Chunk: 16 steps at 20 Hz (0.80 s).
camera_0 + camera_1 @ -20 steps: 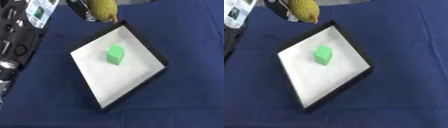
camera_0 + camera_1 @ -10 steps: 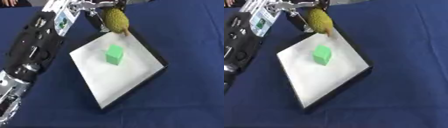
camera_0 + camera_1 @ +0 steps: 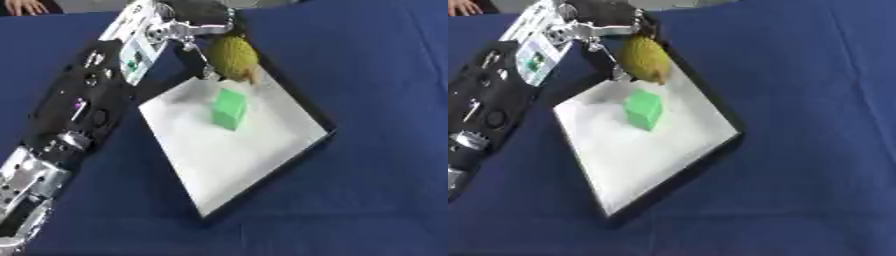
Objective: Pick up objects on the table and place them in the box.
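Over on the left, the long black-and-silver left arm (image 3: pixel 79 115) stretches up across the blue worktop (image 3: pixel 376 75) toward the box (image 3: pixel 262 165). At its end the left hand (image 3: pixel 197 20) hangs over the box's far corner, fingers curled down round the top of the yellow-green fruit (image 3: pixel 233 57). It's pinching that fruit from above, with the fruit dangling below the fingers.

The fruit sits right over the box's far corner, its lower tip close to the white floor inside; I can't tell whether it touches. It looks oval and bumpy-skinned, something like a lemon or avocado, possibly a plastic model. I'd guess it's light and fairly stiff, and rounded enough to roll or tip once let go, so holding it across its widest part suits it better than by the narrow end.

Just on the near side of the fruit, in the box's middle, the green cube (image 3: pixel 229 108) is already resting on the white floor. That one looks light with flat faces, easy to take by two opposite sides.

Right of the box there's only blue cloth. The right hand doesn't show anywhere.
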Motion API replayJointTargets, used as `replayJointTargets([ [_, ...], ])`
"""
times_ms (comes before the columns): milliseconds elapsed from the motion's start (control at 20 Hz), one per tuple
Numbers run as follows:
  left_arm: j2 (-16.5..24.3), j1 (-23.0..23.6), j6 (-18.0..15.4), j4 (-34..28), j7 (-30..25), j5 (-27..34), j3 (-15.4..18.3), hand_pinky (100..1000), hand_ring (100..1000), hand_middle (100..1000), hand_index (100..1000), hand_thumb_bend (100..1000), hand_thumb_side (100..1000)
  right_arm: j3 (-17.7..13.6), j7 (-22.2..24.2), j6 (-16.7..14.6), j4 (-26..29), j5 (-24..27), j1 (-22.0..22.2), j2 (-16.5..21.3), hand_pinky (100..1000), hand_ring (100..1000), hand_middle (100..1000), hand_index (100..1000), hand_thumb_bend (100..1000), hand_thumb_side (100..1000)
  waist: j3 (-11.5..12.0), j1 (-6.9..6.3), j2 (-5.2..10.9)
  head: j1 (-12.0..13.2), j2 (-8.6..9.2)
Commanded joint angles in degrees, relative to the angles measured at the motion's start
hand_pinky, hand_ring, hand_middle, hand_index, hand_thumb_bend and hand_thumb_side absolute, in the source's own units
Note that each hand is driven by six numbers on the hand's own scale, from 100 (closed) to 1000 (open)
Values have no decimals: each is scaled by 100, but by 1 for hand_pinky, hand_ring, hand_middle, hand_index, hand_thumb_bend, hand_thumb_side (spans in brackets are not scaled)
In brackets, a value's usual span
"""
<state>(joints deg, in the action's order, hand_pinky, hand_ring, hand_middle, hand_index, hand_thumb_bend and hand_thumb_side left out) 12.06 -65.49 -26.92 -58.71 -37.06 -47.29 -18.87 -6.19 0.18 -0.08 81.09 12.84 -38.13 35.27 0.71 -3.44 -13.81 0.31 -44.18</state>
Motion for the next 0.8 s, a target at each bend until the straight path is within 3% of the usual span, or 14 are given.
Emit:
replayJointTargets([
  [50, 70, -57, -1199, -41, -1385, 113, 80, 909, 887, 844, 900, 291, 476, -11, 20, -7, 70, -32, -103, 213, 1000, 993, 986, 885, 100, 462, -16, -43, 135, -25, 6],
  [200, 53, 20, -1248, -11, -1478, 74, 56, 932, 911, 885, 936, 369, 738, -4, 27, -3, 75, -32, -97, 200, 1000, 993, 986, 885, 100, 470, -29, -51, 128, -42, 6],
  [300, 59, 49, -1272, -29, -1487, 29, 56, 947, 923, 899, 947, 432, 810, -2, 32, 0, 74, -38, -90, 202, 1000, 994, 986, 885, 100, 470, -31, -58, 127, -55, 6],
  [400, 74, 64, -1274, -88, -1471, -21, 75, 958, 931, 904, 949, 480, 816, -3, 33, 1, 73, -41, -86, 204, 1000, 993, 986, 885, 100, 470, -32, -60, 126, -69, 6],
  [550, 106, 80, -1252, -164, -1384, -67, 109, 959, 931, 898, 940, 484, 798, -4, 32, 0, 75, -45, -84, 212, 1000, 993, 986, 885, 100, 470, -29, -59, 127, -81, 6],
  [800, 231, 51, -1075, -402, -1134, 116, 231, 944, 919, 881, 927, 359, 698, -14, 10, 0, 92, -25, -94, 223, 1000, 992, 985, 885, 100, 470, -13, -57, 149, -102, 6],
])
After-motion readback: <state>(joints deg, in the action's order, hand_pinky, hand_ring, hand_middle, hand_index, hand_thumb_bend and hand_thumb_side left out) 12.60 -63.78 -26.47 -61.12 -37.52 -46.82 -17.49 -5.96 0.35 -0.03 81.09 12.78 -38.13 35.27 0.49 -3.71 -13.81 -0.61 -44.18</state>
